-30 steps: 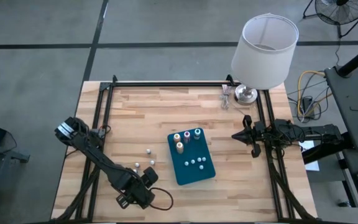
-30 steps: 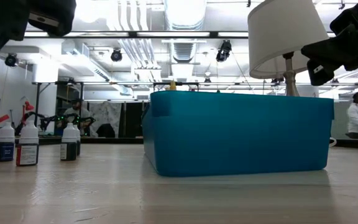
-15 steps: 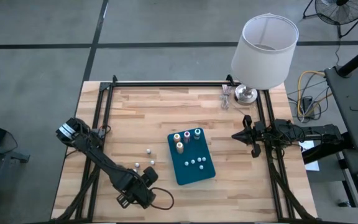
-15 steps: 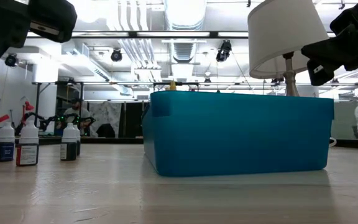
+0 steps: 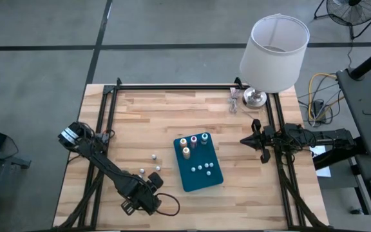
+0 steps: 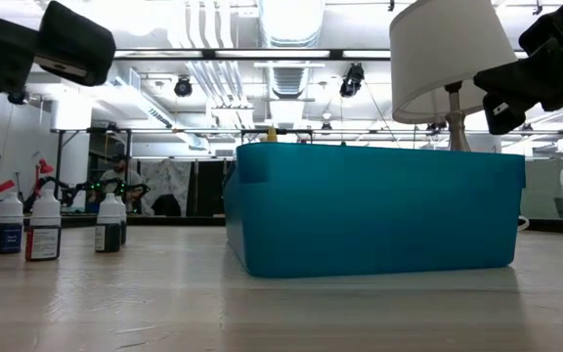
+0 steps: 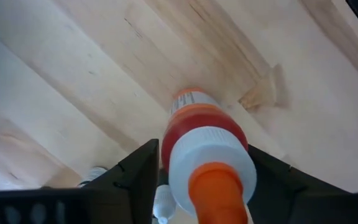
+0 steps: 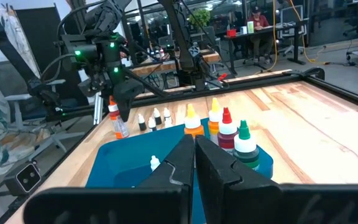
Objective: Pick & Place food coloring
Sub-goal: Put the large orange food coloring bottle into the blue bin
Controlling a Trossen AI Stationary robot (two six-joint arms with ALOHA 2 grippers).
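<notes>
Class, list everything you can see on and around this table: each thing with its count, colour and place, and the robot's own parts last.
Tray: one, teal, table centre.
Tall bottles in tray: four, coloured tops, tray's far end.
Small bottles in tray: about four, whitish, near end.
Loose bottles: at least four, whitish, left of tray.
Held bottle: one, red-orange, orange tip.
Lamp: one, white shade, far right corner.
Table: one, light wood.
Left gripper: closing on held bottle, near edge.
Right gripper: shut, empty, right edge.
</notes>
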